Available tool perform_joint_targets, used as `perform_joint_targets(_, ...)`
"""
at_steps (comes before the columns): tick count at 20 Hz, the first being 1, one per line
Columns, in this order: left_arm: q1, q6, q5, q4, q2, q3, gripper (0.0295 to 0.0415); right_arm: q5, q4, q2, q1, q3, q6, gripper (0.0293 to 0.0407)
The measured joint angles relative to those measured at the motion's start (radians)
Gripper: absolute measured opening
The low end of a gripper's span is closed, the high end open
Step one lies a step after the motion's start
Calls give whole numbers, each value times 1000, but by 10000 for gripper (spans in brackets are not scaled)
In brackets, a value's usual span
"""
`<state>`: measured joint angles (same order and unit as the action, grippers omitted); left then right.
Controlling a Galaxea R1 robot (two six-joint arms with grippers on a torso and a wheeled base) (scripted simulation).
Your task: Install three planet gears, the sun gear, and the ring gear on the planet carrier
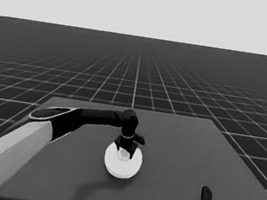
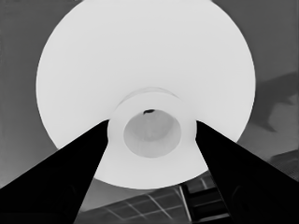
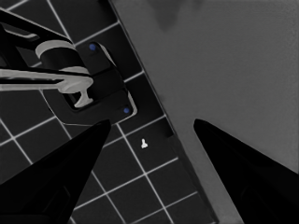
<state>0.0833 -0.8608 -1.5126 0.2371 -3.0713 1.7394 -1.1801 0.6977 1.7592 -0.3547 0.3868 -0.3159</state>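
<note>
I've got the left gripper (image 1: 125,147) straight over the larger round part (image 1: 122,162), mid-table, fingers (image 2: 60,182) clamped either side of its raised centre hub (image 2: 152,133) — that's the ring gear, I judge, and no gears show, likely hidden beneath. Looks rigid, light, smooth plastic — could slip or tilt if squeezed off-centre, so the hub is the right hold; the wide rim is too broad for these fingers. Right gripper (image 3: 149,140) parked off the table's near right corner, fingers apart, empty.
</note>
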Motion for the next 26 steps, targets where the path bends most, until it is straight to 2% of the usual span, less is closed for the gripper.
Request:
perform_joint_targets(4, 0, 35, 0, 0, 0, 0, 351, 0, 0, 0, 0, 0, 0, 385)
perform_joint_targets(5, 0, 40, 0, 0, 0, 0, 374, 0, 0, 0, 0, 0, 0, 385)
perform_joint_targets(6, -1, 43, 0, 0, 0, 0, 381, 0, 0, 0, 0, 0, 0, 385)
perform_joint_targets(7, -1, 45, 0, 0, 0, 0, 384, 0, 0, 0, 0, 0, 0, 385)
perform_joint_targets(14, -1, 47, 0, 0, 0, 0, 385, 0, 0, 0, 0, 0, 0, 385)
perform_joint_targets(15, -41, -182, -11, -37, 8, -29, 386, 0, 0, 0, 0, 0, 0, 385)
perform_joint_targets(17, -90, -397, -21, -73, 12, -48, 385, 0, 0, 0, 0, 0, 0, 385)
perform_joint_targets(24, -112, -506, -27, -92, 12, -53, 385, 0, 0, 0, 0, 0, 0, 385)
perform_joint_targets(25, -198, -24, 320, -25, 278, -497, 408, -287, -255, 213, 266, 85, -477, 392)
perform_joint_targets(26, -294, 455, 534, 15, 676, -837, 414, -358, -425, 389, 393, 240, -780, 392)
